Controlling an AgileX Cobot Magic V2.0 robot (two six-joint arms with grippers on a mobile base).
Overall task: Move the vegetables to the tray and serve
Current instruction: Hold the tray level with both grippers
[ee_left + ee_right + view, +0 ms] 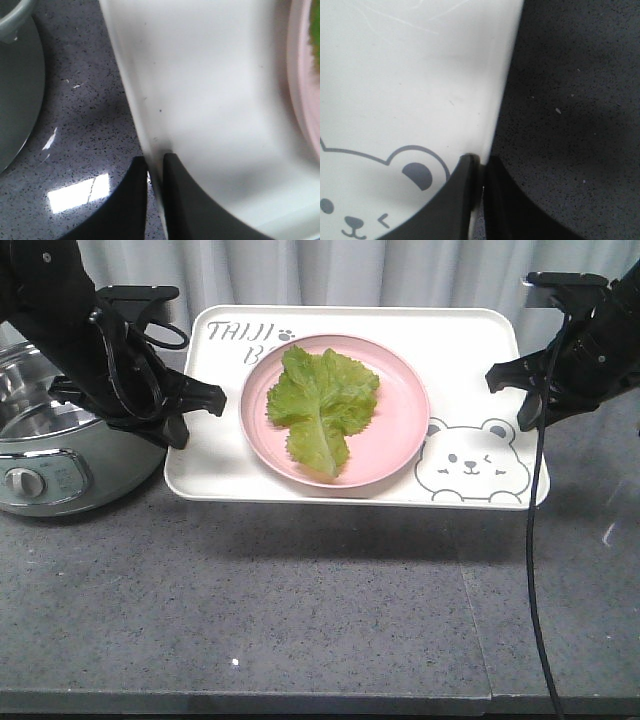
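Nearest to you, the grey speckled tabletop (pixel 300 590) in front of the tray (pixel 470 350) carries a broad soft shadow just under the tray's near rim. From that shadow you can judge that the tray is raised well off the surface.

At the tray's near right corner is the winking bear drawing (pixel 470 462). Just beyond it, your right hand (pixel 515 395) is pressed onto the tray's right rim. The right wrist view shows the right hand (pixel 480 160) with one finger inside the rim, the other outside, and the thin edge pinched between them. On the opposite rim your left hand (pixel 195 415) does the same. In the left wrist view the left hand (pixel 155 160) has its two dark fingers closed tight on the white edge. To the left of the tray, close beside that hand, stands a pale green electric pot (pixel 50 455).

In the middle of the tray sits the round pink plate (pixel 395 415), and the lettuce (pixel 320 405) lies flat on it, pale rib pointing toward the near rim. No leaf hangs over the plate's edge.

At the tray's far left corner you can read part of the grey lettering (pixel 245 332). Behind the tray hangs a pale curtain (pixel 350 270).

So the transfer looks done: the vegetables are on the tray, by way of the plate. What you have left is the serving: carry the tray level with both hands matched, so the plate does not slide, then set it down and release.
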